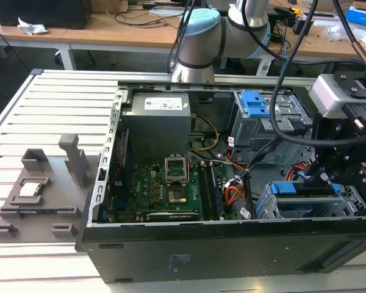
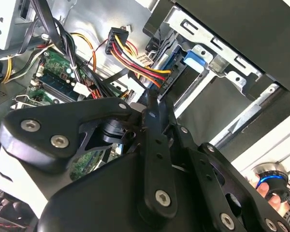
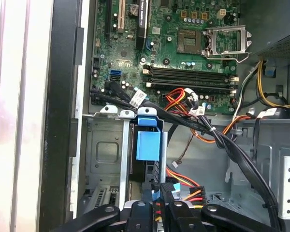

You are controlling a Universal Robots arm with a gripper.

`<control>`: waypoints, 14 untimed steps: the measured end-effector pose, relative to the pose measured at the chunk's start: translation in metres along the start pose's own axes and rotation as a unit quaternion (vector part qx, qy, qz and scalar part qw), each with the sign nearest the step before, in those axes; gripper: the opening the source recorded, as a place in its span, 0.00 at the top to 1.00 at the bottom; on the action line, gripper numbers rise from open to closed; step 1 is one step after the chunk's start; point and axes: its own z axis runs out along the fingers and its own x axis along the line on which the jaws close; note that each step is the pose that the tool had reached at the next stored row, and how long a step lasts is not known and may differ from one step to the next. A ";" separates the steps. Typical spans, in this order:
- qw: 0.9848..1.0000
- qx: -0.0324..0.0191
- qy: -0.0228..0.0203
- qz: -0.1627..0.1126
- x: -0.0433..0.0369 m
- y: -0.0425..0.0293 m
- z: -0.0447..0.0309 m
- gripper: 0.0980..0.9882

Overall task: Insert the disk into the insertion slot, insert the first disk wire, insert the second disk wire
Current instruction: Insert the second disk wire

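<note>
Nearest the first wrist view's lens, black tool (image 3: 159, 212) fingers sit part open beside a black connector with red, yellow and black wires (image 3: 183, 186), right at the end of the disk (image 3: 147, 145). Disk sits in the insertion slot (image 3: 106, 154), its blue frame tab showing between the grey cage walls. Second wrist view: same tool (image 2: 152, 104) tips near the wire plug (image 2: 118, 38), blue disk frame (image 2: 195, 60) in the grey cage just beyond. Further in, green motherboard (image 3: 183, 48) with empty CPU socket, black cable bundle crossing over it. Exterior view: tool (image 1: 320, 174) low over the slot (image 1: 311, 204) at the open case's (image 1: 232, 244) near corner on the exterior view's right; taller grey bay with blue latch (image 1: 256, 104) behind it; grey fixture (image 1: 43, 189) on slatted table (image 1: 49, 110) far to the exterior view's left.
</note>
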 end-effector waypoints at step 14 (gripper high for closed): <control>1.000 -0.002 0.008 -0.001 -0.0103 -0.0009 0.0043 0.99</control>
